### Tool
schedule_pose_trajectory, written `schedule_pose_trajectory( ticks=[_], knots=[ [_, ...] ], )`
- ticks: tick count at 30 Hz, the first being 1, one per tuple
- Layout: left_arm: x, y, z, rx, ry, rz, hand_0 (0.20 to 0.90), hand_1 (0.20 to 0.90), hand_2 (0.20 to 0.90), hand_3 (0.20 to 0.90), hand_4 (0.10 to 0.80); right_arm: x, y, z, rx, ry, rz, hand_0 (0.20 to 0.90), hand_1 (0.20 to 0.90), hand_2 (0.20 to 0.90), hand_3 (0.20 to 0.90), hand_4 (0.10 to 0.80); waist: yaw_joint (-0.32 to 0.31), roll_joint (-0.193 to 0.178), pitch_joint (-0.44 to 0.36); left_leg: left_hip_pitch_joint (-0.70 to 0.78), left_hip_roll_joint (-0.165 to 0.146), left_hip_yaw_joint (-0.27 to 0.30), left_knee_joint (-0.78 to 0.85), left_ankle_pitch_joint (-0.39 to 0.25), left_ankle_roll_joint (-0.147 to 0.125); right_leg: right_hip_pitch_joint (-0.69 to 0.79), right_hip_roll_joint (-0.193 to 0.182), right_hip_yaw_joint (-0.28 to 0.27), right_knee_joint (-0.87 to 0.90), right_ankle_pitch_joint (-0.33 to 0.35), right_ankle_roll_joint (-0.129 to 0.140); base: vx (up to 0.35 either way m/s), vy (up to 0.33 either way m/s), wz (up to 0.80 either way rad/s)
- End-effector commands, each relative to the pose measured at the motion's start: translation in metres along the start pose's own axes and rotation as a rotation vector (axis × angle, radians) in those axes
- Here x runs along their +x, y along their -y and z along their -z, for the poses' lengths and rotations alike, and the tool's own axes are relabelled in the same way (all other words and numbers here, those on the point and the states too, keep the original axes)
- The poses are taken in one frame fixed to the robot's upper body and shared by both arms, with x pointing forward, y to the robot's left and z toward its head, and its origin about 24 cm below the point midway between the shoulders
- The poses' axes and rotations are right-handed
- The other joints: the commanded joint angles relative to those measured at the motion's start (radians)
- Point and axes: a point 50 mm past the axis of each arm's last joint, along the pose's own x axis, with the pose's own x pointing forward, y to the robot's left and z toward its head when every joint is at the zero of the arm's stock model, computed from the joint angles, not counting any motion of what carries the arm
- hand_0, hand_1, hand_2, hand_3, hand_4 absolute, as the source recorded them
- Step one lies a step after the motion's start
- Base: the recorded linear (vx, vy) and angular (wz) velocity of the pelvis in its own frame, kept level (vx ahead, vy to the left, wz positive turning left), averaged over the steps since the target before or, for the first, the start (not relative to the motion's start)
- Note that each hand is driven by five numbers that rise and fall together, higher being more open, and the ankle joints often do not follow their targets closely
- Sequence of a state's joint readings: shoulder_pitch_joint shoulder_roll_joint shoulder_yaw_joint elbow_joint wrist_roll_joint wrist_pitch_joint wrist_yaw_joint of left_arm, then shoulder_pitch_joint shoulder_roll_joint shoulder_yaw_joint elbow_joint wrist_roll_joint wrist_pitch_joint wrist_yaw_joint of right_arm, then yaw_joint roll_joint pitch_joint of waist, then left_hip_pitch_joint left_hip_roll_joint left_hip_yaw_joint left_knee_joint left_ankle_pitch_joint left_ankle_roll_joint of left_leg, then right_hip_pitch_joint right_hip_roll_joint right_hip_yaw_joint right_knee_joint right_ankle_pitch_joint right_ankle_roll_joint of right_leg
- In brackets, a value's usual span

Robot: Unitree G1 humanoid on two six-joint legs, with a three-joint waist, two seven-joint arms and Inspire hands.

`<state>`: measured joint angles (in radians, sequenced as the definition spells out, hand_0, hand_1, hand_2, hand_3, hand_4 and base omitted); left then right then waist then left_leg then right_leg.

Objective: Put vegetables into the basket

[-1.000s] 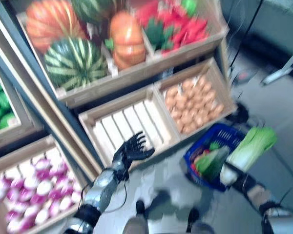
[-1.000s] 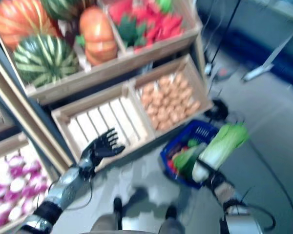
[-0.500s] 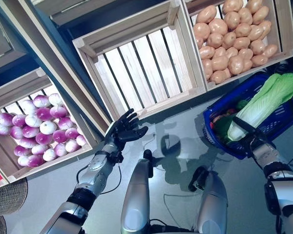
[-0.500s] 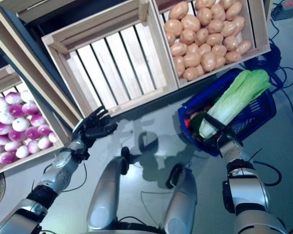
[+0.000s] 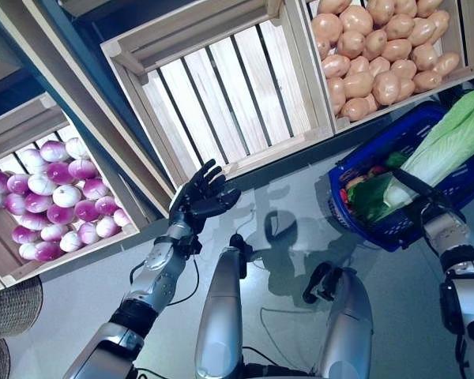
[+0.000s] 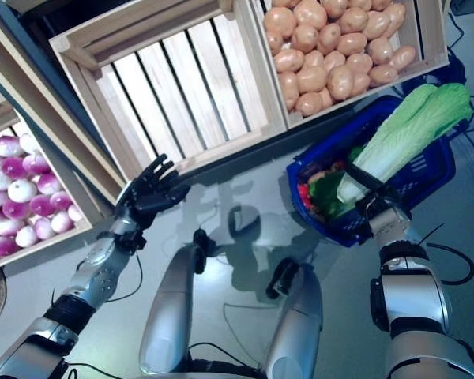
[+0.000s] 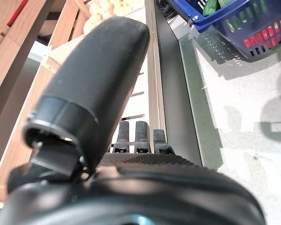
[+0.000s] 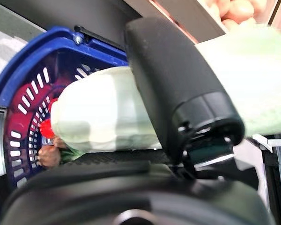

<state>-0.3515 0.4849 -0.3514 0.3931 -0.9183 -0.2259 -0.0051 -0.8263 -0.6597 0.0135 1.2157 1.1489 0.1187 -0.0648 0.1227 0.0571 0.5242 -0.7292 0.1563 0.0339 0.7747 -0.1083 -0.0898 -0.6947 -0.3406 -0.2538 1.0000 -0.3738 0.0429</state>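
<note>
My right hand (image 6: 377, 204) is shut on a long napa cabbage (image 6: 403, 138) with a white stem and pale green leaves. It holds the cabbage over the blue plastic basket (image 6: 434, 170) on the floor at the right. The right wrist view shows the thumb (image 8: 178, 84) across the cabbage stem (image 8: 98, 117) above the basket (image 8: 18, 79). Green and red vegetables (image 6: 320, 189) lie in the basket. My left hand (image 5: 199, 197) is open and empty, fingers spread, just in front of the empty wooden crate (image 5: 213, 87).
A wooden stand runs along the back, with a crate of potatoes (image 5: 379, 55) just behind the basket and a crate of purple-white turnips (image 5: 51, 193) at the left. A woven basket (image 5: 8, 308) sits at the lower left. Grey floor lies between the stand and me.
The camera has tipped down and the whole picture has shifted. My right hand with the cabbage has moved down over the basket. My left hand has stayed open by the empty crate.
</note>
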Motion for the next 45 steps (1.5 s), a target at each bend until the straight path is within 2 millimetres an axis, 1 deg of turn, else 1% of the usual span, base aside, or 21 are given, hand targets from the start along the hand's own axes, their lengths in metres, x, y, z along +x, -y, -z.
schedule_pose_trajectory(
  ticks=[1,12,14,15,16,17,20,22,24,25,27,28,29,30,33,34,39,40,41,42,45],
  knots=[
    [0.01,0.02,-0.046,0.001,0.235,0.105,0.9,0.9,0.9,0.9,0.8,-0.006,-0.006,-0.06,0.081,0.211,-0.003,0.9,0.9,0.9,0.9,0.8,-0.01,0.013,-0.004,0.091,0.0,-0.003,0.064,-0.157,0.028,0.064,0.008,-0.001,-0.033,0.067,0.0,0.0,0.0,0.0],
    [0.013,0.02,-0.046,-0.028,0.231,0.121,0.9,0.9,0.9,0.9,0.8,-0.005,0.001,-0.053,0.074,0.188,-0.006,0.9,0.9,0.9,0.9,0.8,-0.01,-0.003,-0.02,0.218,0.011,0.018,-0.022,-0.135,0.022,0.175,0.018,-0.009,-0.117,0.095,0.01,0.004,0.01,-0.02],
    [0.013,0.019,-0.044,-0.026,0.223,0.119,0.9,0.9,0.9,0.9,0.8,-0.004,0.002,-0.048,0.07,0.172,-0.004,0.9,0.9,0.9,0.9,0.8,-0.011,-0.009,-0.034,0.246,0.015,0.024,-0.051,-0.127,0.021,0.202,0.025,-0.011,-0.148,0.105,0.011,-0.013,0.025,-0.07],
    [0.013,0.018,-0.043,-0.027,0.219,0.116,0.9,0.9,0.9,0.9,0.8,-0.004,0.002,-0.044,0.069,0.163,-0.004,0.9,0.9,0.9,0.9,0.8,-0.012,-0.012,-0.041,0.253,0.018,0.032,-0.078,-0.095,0.027,0.208,0.026,-0.021,-0.176,0.134,0.0,0.023,0.035,-0.09],
    [0.013,0.017,-0.041,-0.024,0.212,0.109,0.9,0.9,0.9,0.9,0.8,-0.003,0.003,-0.039,0.07,0.149,-0.004,0.9,0.9,0.9,0.9,0.8,-0.013,-0.017,-0.054,0.284,0.021,0.03,-0.096,-0.107,0.018,0.238,0.031,-0.017,-0.2,0.127,0.013,-0.038,0.038,-0.08],
    [0.012,0.016,-0.039,-0.019,0.207,0.103,0.9,0.9,0.9,0.9,0.8,-0.003,0.004,-0.035,0.068,0.136,-0.004,0.9,0.9,0.9,0.9,0.8,-0.014,-0.021,-0.062,0.294,0.025,0.041,-0.123,-0.077,0.023,0.25,0.033,-0.028,-0.23,0.153,0.002,0.051,0.046,-0.09],
    [0.01,0.011,-0.033,-0.011,0.182,0.083,0.9,0.9,0.9,0.9,0.8,-0.002,0.01,-0.018,0.07,0.096,-0.006,0.9,0.9,0.9,0.9,0.8,-0.017,-0.034,-0.09,0.362,0.032,0.058,-0.205,-0.043,0.018,0.315,0.048,-0.032,-0.32,0.186,0.005,0.051,0.032,-0.05],
    [0.006,0.006,-0.021,0.002,0.136,0.045,0.9,0.9,0.9,0.9,0.8,-0.002,0.018,0.012,0.056,0.049,0.002,0.9,0.9,0.9,0.9,0.8,-0.021,-0.048,-0.138,0.464,0.031,0.082,-0.331,0.002,0.013,0.415,0.073,-0.041,-0.459,0.227,0.014,0.157,0.037,-0.18],
    [0.005,0.005,-0.012,0.002,0.095,0.026,0.9,0.9,0.9,0.9,0.8,-0.003,0.022,0.027,0.045,0.028,0.005,0.9,0.9,0.9,0.9,0.8,-0.025,-0.056,-0.171,0.522,0.024,0.097,-0.403,0.028,0.011,0.477,0.092,-0.043,-0.547,0.252,0.02,0.167,0.016,-0.16],
    [0.003,0.005,-0.003,0.01,0.059,0.017,0.9,0.9,0.9,0.9,0.8,-0.004,0.024,0.041,0.05,0.007,0.002,0.9,0.9,0.9,0.9,0.8,-0.028,-0.062,-0.197,0.571,0.019,0.108,-0.467,0.052,0.01,0.531,0.108,-0.047,-0.619,0.274,0.025,0.161,0.012,-0.08],
    [-0.001,0.005,0.006,0.014,0.022,0.003,0.9,0.9,0.9,0.9,0.8,-0.006,0.027,0.054,0.056,-0.009,0.003,0.9,0.9,0.9,0.9,0.8,-0.03,-0.067,-0.227,0.618,0.014,0.118,-0.531,0.072,0.007,0.589,0.126,-0.051,-0.7,0.293,0.03,0.188,0.009,-0.02],
    [-0.006,0.005,0.018,0.037,-0.022,-0.019,0.9,0.9,0.9,0.9,0.8,-0.009,0.028,0.069,0.072,-0.021,-0.001,0.9,0.9,0.9,0.9,0.8,-0.032,-0.07,-0.261,0.671,0.005,0.124,-0.603,0.094,0.005,0.651,0.142,-0.055,-0.78,0.315,0.035,0.197,0.012,-0.04],
    [-0.007,0.005,0.02,0.046,-0.031,-0.027,0.9,0.9,0.9,0.9,0.8,-0.01,0.027,0.073,0.073,-0.025,-0.003,0.9,0.9,0.9,0.9,0.8,-0.032,-0.07,-0.27,0.683,0.003,0.126,-0.618,0.098,0.004,0.666,0.146,-0.055,-0.8,0.32,0.036,0.196,0.032,-0.1],
    [-0.012,0.004,0.03,0.113,-0.068,-0.058,0.9,0.9,0.9,0.9,0.8,-0.013,0.02,0.08,0.13,0.002,-0.045,0.9,0.9,0.9,0.9,0.8,-0.037,-0.07,-0.295,0.712,-0.001,0.132,-0.66,0.116,0.003,0.698,0.156,-0.054,-0.847,0.339,0.038,0.111,0.036,-0.1],
    [-0.023,-0.001,0.048,0.165,-0.143,-0.092,0.9,0.9,0.9,0.9,0.8,-0.023,0.008,0.098,0.103,0.042,-0.118,0.9,0.9,0.9,0.9,0.8,-0.046,-0.069,-0.333,0.752,-0.003,0.147,-0.71,0.129,0.002,0.738,0.164,-0.051,-0.903,0.362,0.043,0.12,0.054,-0.07],
    [-0.035,-0.007,0.061,0.196,-0.188,-0.108,0.9,0.9,0.9,0.9,0.8,-0.034,0.005,0.112,0.095,0.049,-0.17,0.9,0.9,0.9,0.9,0.8,-0.053,-0.069,-0.353,0.781,-0.005,0.157,-0.745,0.136,0.004,0.762,0.166,-0.046,-0.937,0.377,0.048,0.088,0.052,-0.09],
    [-0.064,-0.021,0.085,0.296,-0.274,-0.131,0.9,0.9,0.9,0.9,0.8,-0.063,0.013,0.149,0.046,0.015,-0.298,0.9,0.9,0.9,0.9,0.8,-0.072,-0.069,-0.381,0.836,-0.01,0.175,-0.821,0.152,0.007,0.802,0.17,-0.036,-0.997,0.404,0.062,0.06,0.036,-0.04],
    [-0.077,-0.025,0.095,0.328,-0.313,-0.135,0.9,0.9,0.9,0.9,0.8,-0.078,0.015,0.166,0.053,-0.018,-0.331,0.9,0.9,0.9,0.9,0.8,-0.08,-0.069,-0.39,0.854,-0.011,0.183,-0.848,0.157,0.008,0.814,0.171,-0.034,-1.02,0.414,0.067,0.044,0.016,-0.03],
    [-0.084,-0.028,0.1,0.34,-0.339,-0.142,0.9,0.9,0.9,0.9,0.8,-0.085,0.017,0.176,0.051,-0.043,-0.344,0.9,0.9,0.9,0.9,0.8,-0.084,-0.069,-0.394,0.857,-0.012,0.184,-0.854,0.158,0.008,0.818,0.173,-0.035,-1.027,0.417,0.069,0.047,0.008,-0.06],
    [-0.096,-0.033,0.109,0.376,-0.385,-0.146,0.9,0.9,0.9,0.9,0.8,-0.097,0.022,0.193,0.027,-0.092,-0.347,0.9,0.9,0.9,0.9,0.8,-0.093,-0.07,-0.397,0.86,-0.016,0.184,-0.862,0.157,0.01,0.824,0.176,-0.034,-1.041,0.421,0.072,0.0,0.0,0.0],
    [-0.108,-0.037,0.12,0.381,-0.436,-0.168,0.9,0.9,0.9,0.9,0.8,-0.11,0.028,0.213,-0.006,-0.171,-0.335,0.9,0.9,0.9,0.9,0.8,-0.104,-0.071,-0.399,0.86,-0.02,0.184,-0.862,0.152,0.012,0.827,0.177,-0.032,-1.054,0.427,0.076,0.0,0.0,0.0]
  ],
)
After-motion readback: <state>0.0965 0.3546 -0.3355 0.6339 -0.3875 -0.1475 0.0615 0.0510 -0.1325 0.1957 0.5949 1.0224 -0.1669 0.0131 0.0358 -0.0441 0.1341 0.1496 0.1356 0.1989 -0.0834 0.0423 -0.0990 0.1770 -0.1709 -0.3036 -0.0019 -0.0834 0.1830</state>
